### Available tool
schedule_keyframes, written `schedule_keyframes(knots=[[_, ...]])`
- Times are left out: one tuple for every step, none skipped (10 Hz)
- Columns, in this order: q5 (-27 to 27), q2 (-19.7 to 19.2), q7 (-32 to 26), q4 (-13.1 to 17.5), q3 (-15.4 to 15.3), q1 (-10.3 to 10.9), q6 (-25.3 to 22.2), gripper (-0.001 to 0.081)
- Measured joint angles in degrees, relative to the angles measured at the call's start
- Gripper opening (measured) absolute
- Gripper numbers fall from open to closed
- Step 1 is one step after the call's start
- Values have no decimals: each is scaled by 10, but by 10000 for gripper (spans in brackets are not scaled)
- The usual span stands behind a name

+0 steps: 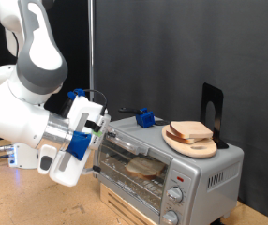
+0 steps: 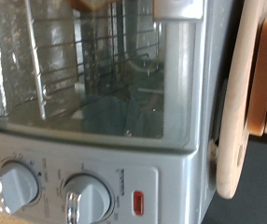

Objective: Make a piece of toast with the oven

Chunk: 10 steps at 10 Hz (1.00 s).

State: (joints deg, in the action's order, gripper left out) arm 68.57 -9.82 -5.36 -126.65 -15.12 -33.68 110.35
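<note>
Two slices of toast (image 1: 191, 131) lay on a round wooden plate (image 1: 186, 143) atop the oven (image 1: 204, 173). At the oven's glass door (image 2: 87, 79) hovered the claw (image 1: 95, 141), its jaws wide open.

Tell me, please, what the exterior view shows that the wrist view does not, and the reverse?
Only the exterior view shows the gripper at the oven's door, the arm, a blue clip and a black stand on the oven's top.
Only the wrist view shows the oven's red light and the wire rack close up.
Both show the oven, its two knobs, and the toast on the plate on top.
</note>
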Motion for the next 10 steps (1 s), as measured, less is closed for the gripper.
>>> schedule_keyframes(knots=[[-13,-3,-2,3,1,-3,-44,800],[-31,-18,-10,17,2,-6,-89,800],[-47,-44,-22,40,1,-6,-104,800],[-53,-73,-41,60,-1,-3,-98,800],[-54,-98,-60,76,-2,1,-73,800],[-52,-119,-66,88,-2,6,-38,800],[-52,-136,-66,105,-3,12,-21,800],[-52,-136,-66,104,-3,10,-34,800],[-56,-140,-55,110,-3,6,-85,800],[-65,-155,-43,130,-3,3,-137,800]])
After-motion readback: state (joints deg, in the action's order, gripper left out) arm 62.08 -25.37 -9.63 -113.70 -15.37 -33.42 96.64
